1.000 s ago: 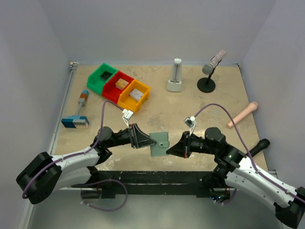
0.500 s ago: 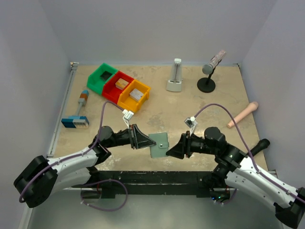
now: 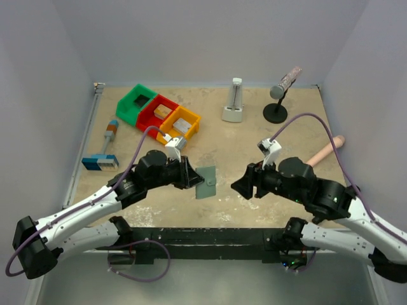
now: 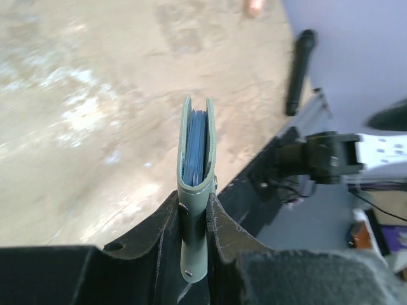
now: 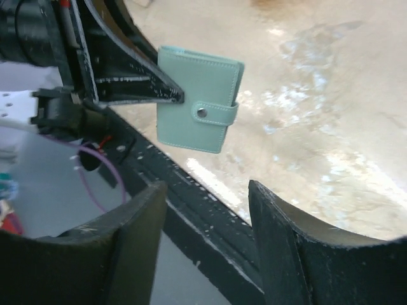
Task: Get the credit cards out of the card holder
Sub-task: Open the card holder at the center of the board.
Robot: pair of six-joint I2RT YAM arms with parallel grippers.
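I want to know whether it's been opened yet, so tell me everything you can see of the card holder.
The card holder is a pale teal bifold that looks like leather, with stitched edges. It is closed, and its strap tab is snapped shut. In the left wrist view, the blue edges of cards show packed between its two panels. It is held clear of the table, clamped at one end by the left gripper. Nothing else touches it.
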